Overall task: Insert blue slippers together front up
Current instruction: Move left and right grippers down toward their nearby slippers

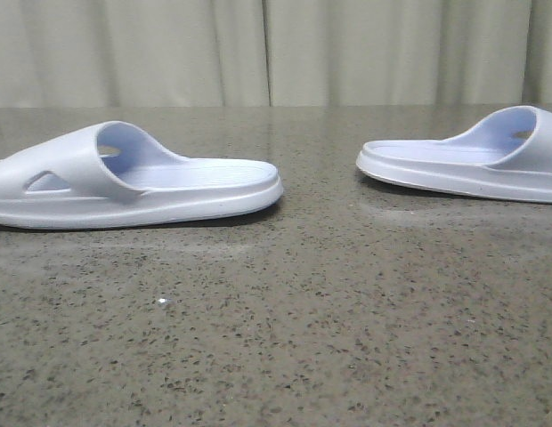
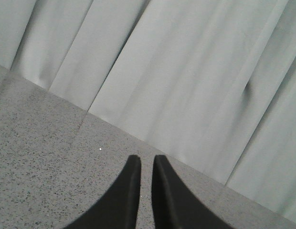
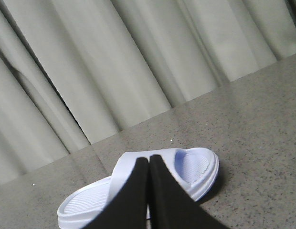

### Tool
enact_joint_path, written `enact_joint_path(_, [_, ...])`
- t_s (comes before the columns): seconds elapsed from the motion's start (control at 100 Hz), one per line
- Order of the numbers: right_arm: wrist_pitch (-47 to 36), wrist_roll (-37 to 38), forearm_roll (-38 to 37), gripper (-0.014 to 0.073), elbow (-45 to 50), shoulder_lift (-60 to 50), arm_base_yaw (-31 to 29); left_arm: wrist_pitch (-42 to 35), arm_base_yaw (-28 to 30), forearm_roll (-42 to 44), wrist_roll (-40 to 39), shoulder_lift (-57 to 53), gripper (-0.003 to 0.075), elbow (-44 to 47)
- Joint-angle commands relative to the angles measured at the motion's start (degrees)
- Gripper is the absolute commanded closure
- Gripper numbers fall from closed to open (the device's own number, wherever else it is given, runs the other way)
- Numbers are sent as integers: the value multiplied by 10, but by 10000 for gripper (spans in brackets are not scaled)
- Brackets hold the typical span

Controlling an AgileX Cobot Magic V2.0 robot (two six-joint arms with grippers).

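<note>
On the speckled table (image 1: 285, 338), two blue slippers lying flat and well apart, left slipper (image 1: 125, 182), right slipper (image 1: 472, 160), my left gripper (image 2: 146, 164) jaws nearly closed on nothing, my right gripper (image 3: 149, 164) jaws closed, empty, above the right slipper.

My speckled grey stone surface (image 1: 285, 338) fills the lower frame; pale pleated curtains (image 1: 276, 49) span the top.

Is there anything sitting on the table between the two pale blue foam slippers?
Nothing visible does. In the front view, only bare speckled grey tabletop lies between the left pale blue foam slipper and the right pale blue foam slipper, which rest apart.
</note>
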Motion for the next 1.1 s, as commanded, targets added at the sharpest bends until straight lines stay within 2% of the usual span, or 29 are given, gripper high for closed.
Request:
enact_joint_path(0.0, [-44, -1, -1, 700, -1, -11, -5, -40, 1, -2, 0, -18, 704, 4])
enact_joint_path(0.17, [-31, -1, 16, 699, -4, -11, -5, -39, 1, -30, 0, -18, 705, 3])
enact_joint_path(0.27, [14, -1, 16, 667, -23, -11, -5, -11, 1, -70, 0, -18, 705, -11])
enact_joint_path(0.35, [65, -1, 15, 667, -50, -3, -5, 47, 1, -69, 0, -15, 705, -37])
enact_joint_path(0.44, [124, -1, -3, 667, -95, 25, -5, 107, 1, -28, 0, 9, 705, -86])
enact_joint_path(0.6, [220, -1, -89, 667, -197, 139, -5, 245, 1, 94, 0, 109, 705, -209])
enact_joint_path(0.74, [258, -1, -166, 673, -271, 228, -5, 356, 1, 102, 0, 216, 705, -293])
enact_joint_path(0.83, [248, -1, -169, 673, -284, 245, -5, 371, 1, 82, 0, 263, 705, -312])
enact_joint_path(0.92, [275, -1, -165, 673, -288, 248, -4, 378, 1, 62, 5, 290, 705, -321])
enact_joint_path(1.09, [348, -1, -171, 673, -327, 261, -1, 433, 1, 58, 81, 327, 704, -357])
